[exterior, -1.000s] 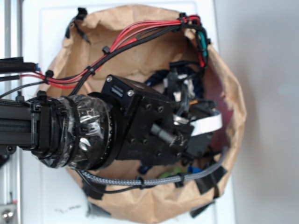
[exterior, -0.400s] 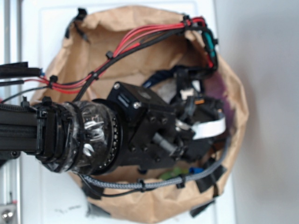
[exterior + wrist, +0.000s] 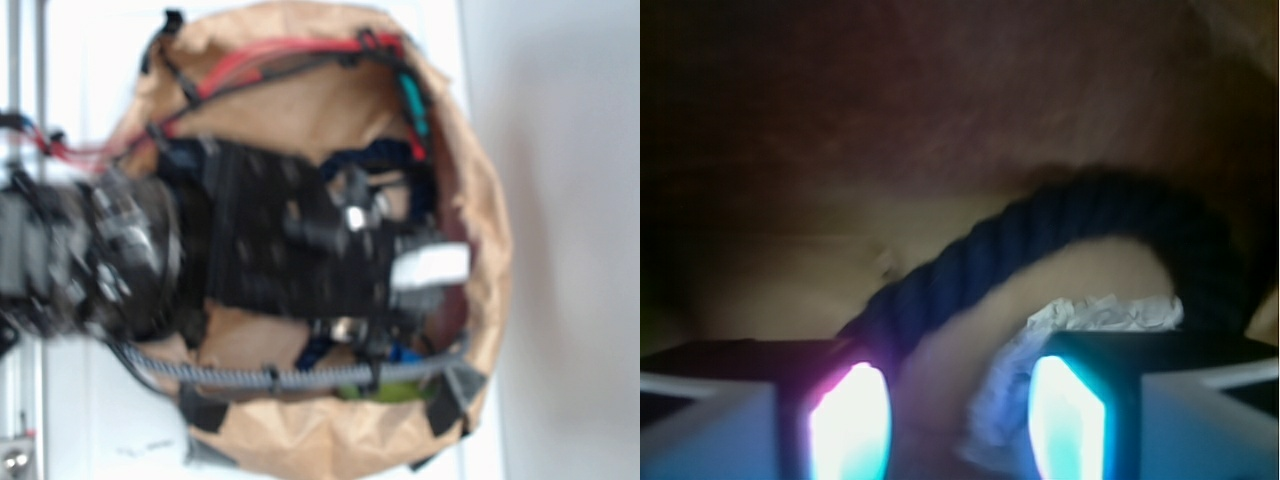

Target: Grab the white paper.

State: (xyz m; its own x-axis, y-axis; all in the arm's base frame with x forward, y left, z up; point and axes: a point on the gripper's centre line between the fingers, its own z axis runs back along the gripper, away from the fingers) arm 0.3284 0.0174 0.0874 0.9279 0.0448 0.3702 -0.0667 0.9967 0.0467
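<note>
The white paper (image 3: 1102, 312) is a crinkled off-white wad. In the wrist view it lies low and right, against the inner side of my right finger (image 3: 1065, 415), and part of it reaches into the gap. My gripper (image 3: 960, 405) is open, its two glowing fingers well apart. A blurred tan shape fills the rest of the gap. In the exterior view the black gripper (image 3: 385, 262) is down inside the brown paper bag (image 3: 300, 120) and hides the paper.
A dark blue rope-like ring (image 3: 1020, 245) arcs just behind the paper. The bag's brown wall (image 3: 940, 100) closes off the wrist view. A flat white label (image 3: 430, 266) sits on the gripper. Red cables (image 3: 270, 60) and a grey braided cable (image 3: 300, 378) run along the bag's rim.
The arm is moving and now blurred. The gripper body has rolled and shifted left and up within the bag; the red cables have swung toward the rim.
</note>
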